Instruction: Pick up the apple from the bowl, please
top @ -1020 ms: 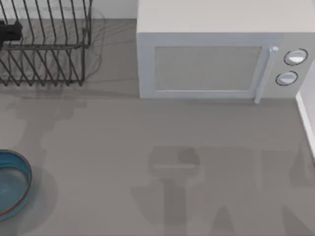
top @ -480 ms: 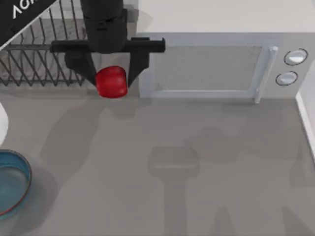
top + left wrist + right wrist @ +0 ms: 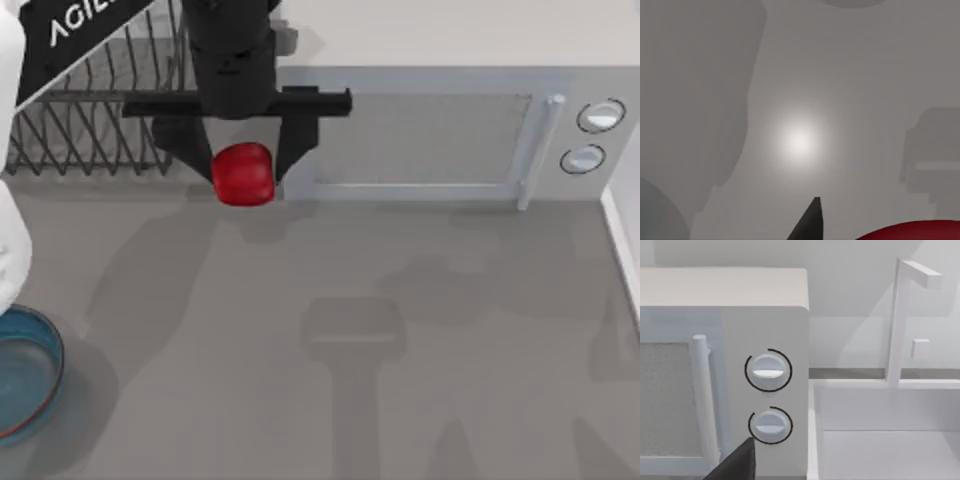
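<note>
Apple (image 3: 242, 174) sits pinched between the two black fingers of the left gripper (image 3: 243, 172), high over the tabletop (image 3: 400, 330), in front of the wire rack (image 3: 95, 120) and just beside the left end of the microwave (image 3: 440, 130). From the left wrist camera, a bit of red apple (image 3: 912, 231) shows near one dark fingertip (image 3: 809, 222), with the gray tabletop below. Blue bowl (image 3: 28, 372) with the thin brown rim sits far off at the left edge of the tabletop, well apart from the apple. From the right wrist camera, one dark finger (image 3: 735, 465) shows near the microwave's two round knobs (image 3: 768, 370); I cannot tell if the right gripper is spread or pressed together.
</note>
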Tool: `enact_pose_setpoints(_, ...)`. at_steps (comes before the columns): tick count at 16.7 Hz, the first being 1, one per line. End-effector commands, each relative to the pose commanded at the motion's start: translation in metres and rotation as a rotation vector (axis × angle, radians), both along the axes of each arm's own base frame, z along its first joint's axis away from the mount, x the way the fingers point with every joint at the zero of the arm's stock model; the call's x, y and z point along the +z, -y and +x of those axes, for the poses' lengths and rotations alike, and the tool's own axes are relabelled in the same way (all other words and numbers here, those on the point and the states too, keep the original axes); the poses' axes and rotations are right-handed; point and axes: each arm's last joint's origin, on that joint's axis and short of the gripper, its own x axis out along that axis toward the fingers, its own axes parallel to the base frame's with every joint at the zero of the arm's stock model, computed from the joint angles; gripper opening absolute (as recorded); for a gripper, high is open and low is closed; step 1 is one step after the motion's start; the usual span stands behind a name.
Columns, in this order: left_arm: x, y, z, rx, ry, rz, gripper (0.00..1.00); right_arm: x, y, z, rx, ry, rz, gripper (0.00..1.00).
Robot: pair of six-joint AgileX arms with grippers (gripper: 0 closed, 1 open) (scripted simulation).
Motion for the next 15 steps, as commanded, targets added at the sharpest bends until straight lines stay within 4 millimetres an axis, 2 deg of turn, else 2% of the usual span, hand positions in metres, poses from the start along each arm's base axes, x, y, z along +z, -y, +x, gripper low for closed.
enact_pose_setpoints(2, -0.019, 0.001, 0.002, 0.0, 0.001, 0.0, 0.0, 0.0, 0.0, 0.0, 0.0, 0.0, 0.0, 1.0)
enact_pose_setpoints(6, -0.075, 0.002, 0.002, 0.0, 0.004, -0.001, 0.0, 0.0, 0.0, 0.0, 0.0, 0.0, 0.0, 1.0)
enact_pose_setpoints(8, -0.093, 0.001, 0.0, -0.001, 0.004, -0.001, 0.0, 0.0, 0.0, 0.0, 0.0, 0.0, 0.0, 1.0)
enact_pose_setpoints(10, -0.101, 0.001, -0.002, -0.001, 0.003, 0.0, 0.0, 0.0, 0.0, 0.0, 0.0, 0.0, 0.0, 1.0)
enact_pose_setpoints(13, -0.101, 0.001, -0.002, -0.001, 0.003, 0.0, 0.0, 0.0, 0.0, 0.0, 0.0, 0.0, 0.0, 1.0)
enact_pose_setpoints(15, -0.101, 0.001, -0.002, -0.001, 0.003, 0.0, 0.15, 0.0, 0.0, 0.0, 0.0, 0.0, 0.0, 1.0)
